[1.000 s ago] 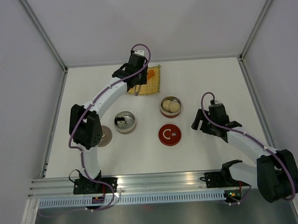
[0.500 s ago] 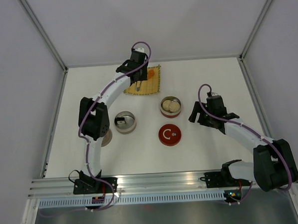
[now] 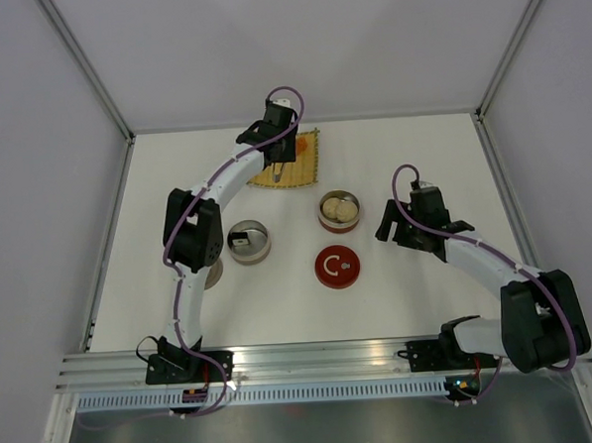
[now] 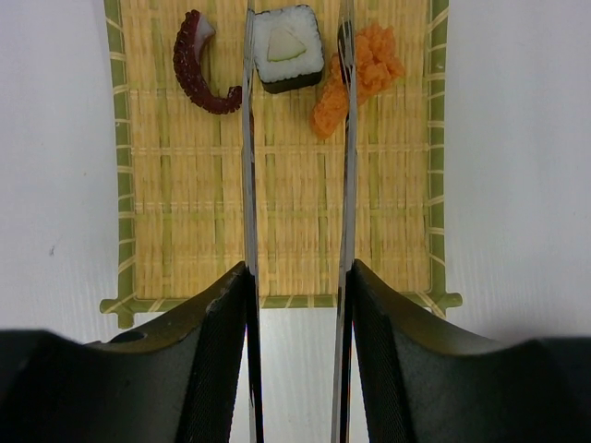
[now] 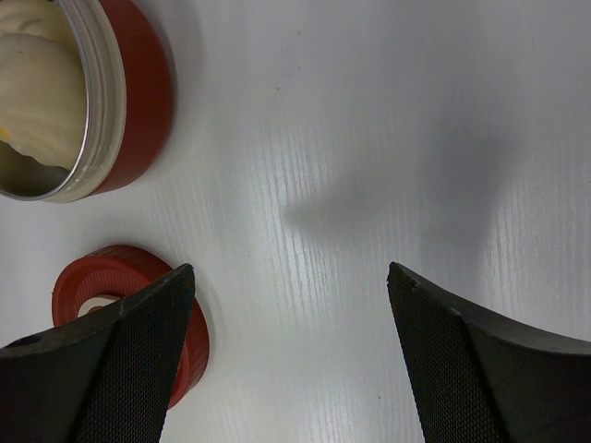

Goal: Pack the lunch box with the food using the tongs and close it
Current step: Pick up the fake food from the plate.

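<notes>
Tongs, long, slim silver metal, are pinched in my left claw, tips straddling the black-wrapped white roll on the yellow woven bamboo mat. A crumbly orange piece and a curled red-brown tentacle flank it: three left to pack, I reckon. Smooth white buns already sit in the round red tin; its red lid lies off. My right claw gapes empty.
</notes>
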Robot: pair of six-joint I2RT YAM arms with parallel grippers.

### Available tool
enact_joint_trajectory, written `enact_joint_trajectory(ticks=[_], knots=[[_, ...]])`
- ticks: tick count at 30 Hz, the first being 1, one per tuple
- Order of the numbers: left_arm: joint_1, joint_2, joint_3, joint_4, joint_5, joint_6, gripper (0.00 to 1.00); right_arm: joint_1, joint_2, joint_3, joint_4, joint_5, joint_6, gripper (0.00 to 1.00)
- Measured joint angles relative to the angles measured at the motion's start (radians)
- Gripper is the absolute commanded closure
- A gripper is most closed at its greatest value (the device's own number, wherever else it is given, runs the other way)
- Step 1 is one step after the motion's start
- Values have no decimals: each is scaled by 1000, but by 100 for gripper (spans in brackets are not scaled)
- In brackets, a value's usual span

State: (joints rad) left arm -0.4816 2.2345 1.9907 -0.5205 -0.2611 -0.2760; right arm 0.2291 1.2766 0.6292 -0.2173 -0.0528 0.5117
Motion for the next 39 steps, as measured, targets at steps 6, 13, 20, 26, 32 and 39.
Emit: enact_joint_trajectory(ticks=[6, 13, 20, 26, 32, 39], knots=[[1, 15, 22, 0, -1, 0, 47, -3, 22, 0, 0, -1, -4, 9], [5, 48, 50, -5, -28, 0, 46, -5, 39, 2, 2, -1, -5, 9], [9, 66, 61, -19, -29, 0, 43, -5, 61, 2, 23, -3, -6, 9], [9, 83, 83, -23, -24, 0, 43, -5, 68, 8, 24, -3, -11, 9], [10, 106, 90, -23, -15, 0, 43, -5, 81, 16, 31, -4, -11, 9], [10, 124, 90, -24, -6, 0, 43, -5, 95, 28, 33, -4, -11, 9]])
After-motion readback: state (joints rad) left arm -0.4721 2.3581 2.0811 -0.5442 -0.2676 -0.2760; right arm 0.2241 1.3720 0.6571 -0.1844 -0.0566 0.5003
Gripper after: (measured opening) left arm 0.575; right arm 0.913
